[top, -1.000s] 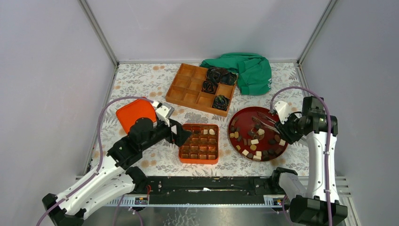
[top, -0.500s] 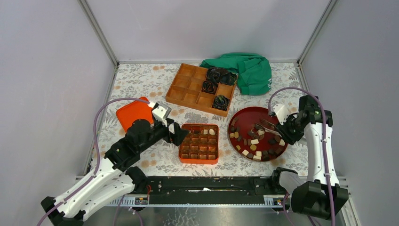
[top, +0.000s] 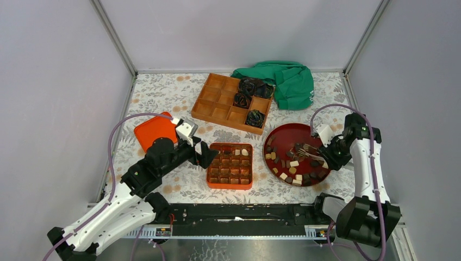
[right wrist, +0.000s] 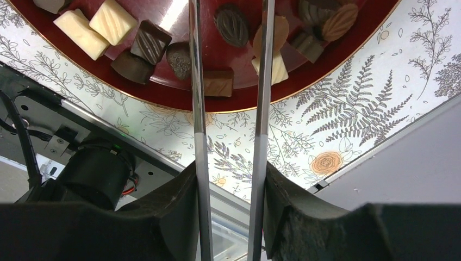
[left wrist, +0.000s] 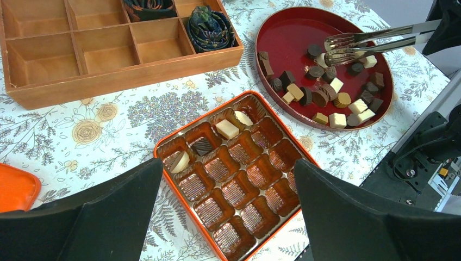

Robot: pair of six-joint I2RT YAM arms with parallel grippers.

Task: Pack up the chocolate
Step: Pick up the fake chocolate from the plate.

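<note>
A: Where's the chocolate [top: 294,163]?
B: Mostly loose on the red plate [top: 282,138], just ahead of the right gripper [top: 329,155], under the tips of the tongs [left wrist: 369,43]. Four pcs already sit in the orange tray [top: 208,178], just ahead of and beneath the left gripper [top: 211,155]
A: Why tongs?
B: Prob bc the pcs are too small & crowded for bare fingers. The right gripper is clamped on the tongs' handle end, w/ both arms running out between its fingers, so a squeeze should pinch one pc. The arms stand part open; can't tell if the tips touch a pc
A: And the left one?
B: Jaws spread wide, holding nothing. It hangs well above the tray, likely parked to watch or steady it
A: Look of the pcs?
B: Dark brown, tan & cream-white. Cubes, ridged bars, round lumps, a few leaf-patterned, jumbled & touching across the plate's front half and left side
</note>
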